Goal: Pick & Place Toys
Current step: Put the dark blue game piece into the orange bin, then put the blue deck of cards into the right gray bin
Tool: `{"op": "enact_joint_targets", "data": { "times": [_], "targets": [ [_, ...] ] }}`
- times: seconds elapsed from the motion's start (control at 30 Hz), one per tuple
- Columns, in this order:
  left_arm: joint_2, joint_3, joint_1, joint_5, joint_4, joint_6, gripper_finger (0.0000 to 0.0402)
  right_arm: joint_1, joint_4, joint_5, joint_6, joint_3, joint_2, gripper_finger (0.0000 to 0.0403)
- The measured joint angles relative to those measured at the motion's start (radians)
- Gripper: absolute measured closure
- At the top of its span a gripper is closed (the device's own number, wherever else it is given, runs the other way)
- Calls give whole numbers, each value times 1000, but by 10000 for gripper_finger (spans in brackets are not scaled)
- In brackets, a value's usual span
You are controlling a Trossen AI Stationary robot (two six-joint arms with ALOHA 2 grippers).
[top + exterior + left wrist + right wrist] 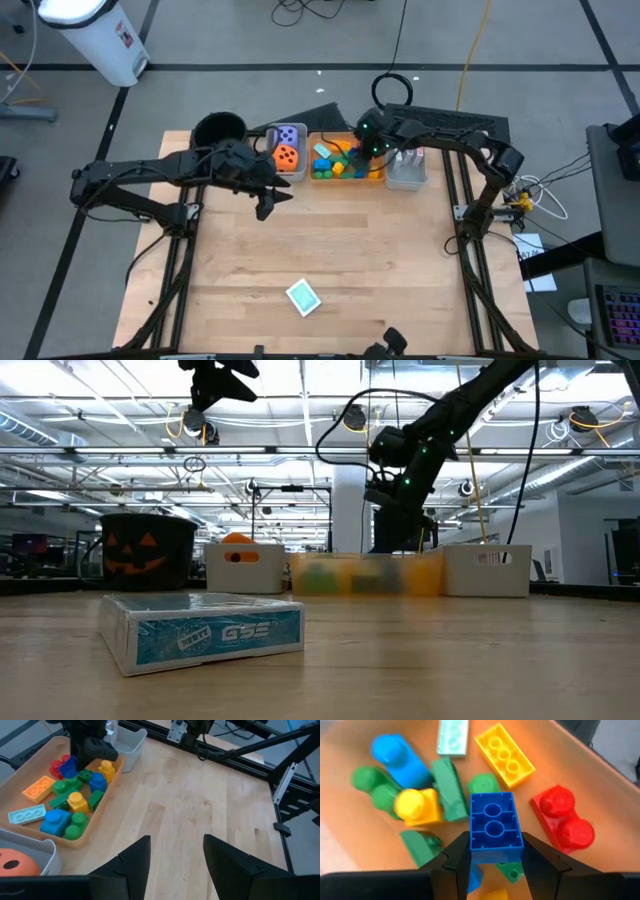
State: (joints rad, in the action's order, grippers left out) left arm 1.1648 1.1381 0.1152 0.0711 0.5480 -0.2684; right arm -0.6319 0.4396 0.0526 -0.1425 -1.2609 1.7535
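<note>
Toys: I am seeing most of the bricks lying loose in the orange bin (375,176) at the back of the desk (330,250), with the orange die (287,156) and purple die (289,134) in the grey bin (299,172) just beside it, and a teal card box (303,297) lying alone near the front edge.
Right tool: my right tool (492,857) is gripping a blue brick (492,827) between its fingers, hanging low over the orange bin, above the other bricks.
Left tool: my left tool (175,857) is standing partly open and carrying nothing, hovering over bare desk in front of the grey bin.
Risk: I am judging the grip to be on the brick's lower end only, so it could be pivoting or slipping out during a lift or a fast swing.
Second risk: the red brick (563,826) and green brick (447,790) are lying close by, so a sideways drag could be knocking them.
Arm pose: my right arm is reaching in from the right side with its wrist bent down over the bin; my left arm is stretching from the left, its wrist held high.
</note>
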Motion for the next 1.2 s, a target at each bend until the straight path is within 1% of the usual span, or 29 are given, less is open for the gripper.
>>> {"op": "enact_joint_targets", "data": {
  "times": [0.17, 0.3, 0.67, 0.77, 0.87, 0.97, 1.13, 1.2],
  "targets": [
    [0, 0, 4, 0, 0, -2, 215, -1, 4, -3, -1, 1, 9, 268],
    [0, 0, 4, 2, 1, -3, 215, -1, -7, 0, 2, 1, 9, 255],
    [0, 0, 4, 2, 1, -23, 215, -1, -16, 1, -3, 0, 5, 184],
    [0, 0, 4, -2, 1, -23, 215, -1, -29, 1, -31, 0, -14, 168],
    [0, 0, 4, -2, -1, -23, 215, -1, -67, 4, -72, 1, -46, 160],
    [0, 0, 4, -2, -6, -23, 215, 1, -144, 16, -117, 1, -93, 157],
    [0, 0, 4, -2, -43, -23, 215, 17, -316, 118, -229, 0, -174, 157],
    [0, 0, 4, -2, -59, -23, 215, 37, -392, 139, -281, 1, -207, 160]
  ]
}}
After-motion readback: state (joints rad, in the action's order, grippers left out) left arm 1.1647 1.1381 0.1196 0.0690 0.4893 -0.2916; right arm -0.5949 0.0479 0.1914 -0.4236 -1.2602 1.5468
